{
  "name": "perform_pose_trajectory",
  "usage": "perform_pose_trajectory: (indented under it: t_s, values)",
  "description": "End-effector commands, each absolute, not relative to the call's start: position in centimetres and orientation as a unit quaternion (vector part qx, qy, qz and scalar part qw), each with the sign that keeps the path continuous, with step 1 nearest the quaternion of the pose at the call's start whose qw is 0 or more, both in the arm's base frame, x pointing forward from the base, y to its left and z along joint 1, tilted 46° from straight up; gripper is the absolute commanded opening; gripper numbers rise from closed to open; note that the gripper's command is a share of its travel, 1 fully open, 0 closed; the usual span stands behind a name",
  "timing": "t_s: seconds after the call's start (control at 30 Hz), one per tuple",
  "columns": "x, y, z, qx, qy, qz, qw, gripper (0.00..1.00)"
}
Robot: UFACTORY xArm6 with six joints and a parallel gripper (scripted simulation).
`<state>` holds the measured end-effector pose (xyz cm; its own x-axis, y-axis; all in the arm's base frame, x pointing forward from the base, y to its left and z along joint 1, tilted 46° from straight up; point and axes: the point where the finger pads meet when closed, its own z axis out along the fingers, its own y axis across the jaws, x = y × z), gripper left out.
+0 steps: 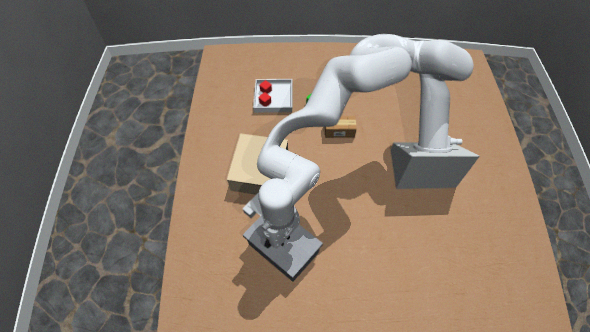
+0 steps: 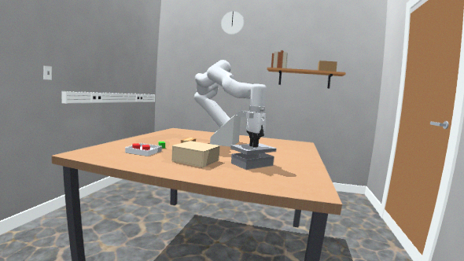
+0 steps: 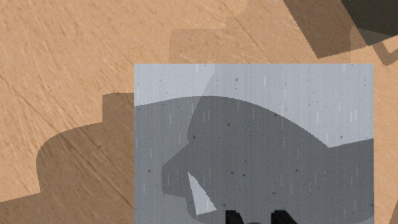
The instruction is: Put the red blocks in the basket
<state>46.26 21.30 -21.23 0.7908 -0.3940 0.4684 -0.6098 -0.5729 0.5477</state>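
Observation:
My gripper (image 1: 277, 243) (image 2: 254, 145) (image 3: 256, 218) is shut on the knob of the grey metal lid (image 1: 304, 252) (image 2: 268, 148) (image 3: 300, 117). The lid hangs about level above the metal box (image 2: 255, 161), with a gap between them. The inside of the box is hidden. Two red blocks (image 1: 265, 86) (image 2: 136, 145) lie in the white basket (image 1: 273, 109) (image 2: 138, 152), at its left side in the top view. The light wooden cabinet (image 1: 245, 160) (image 2: 186, 154) stands between basket and metal box; its drawer front is mostly hidden by the arm.
A green block (image 1: 309, 97) (image 2: 161, 145) stands beside the basket, partly behind the arm in the top view. A small brown wooden box (image 1: 340, 129) (image 2: 188, 140) with a label stands nearer the robot base. My arm reaches over the cabinet's near side.

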Motion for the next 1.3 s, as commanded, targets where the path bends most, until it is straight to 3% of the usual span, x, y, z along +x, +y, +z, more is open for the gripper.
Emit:
perform_pose_trajectory:
  t_s: [0.0,1.27]
  values:
    - [46.4,21.4,-21.2,0.875,-0.287,0.150,0.360,0.00]
    - [46.5,19.9,-22.7,0.875,-0.287,0.150,0.360,0.00]
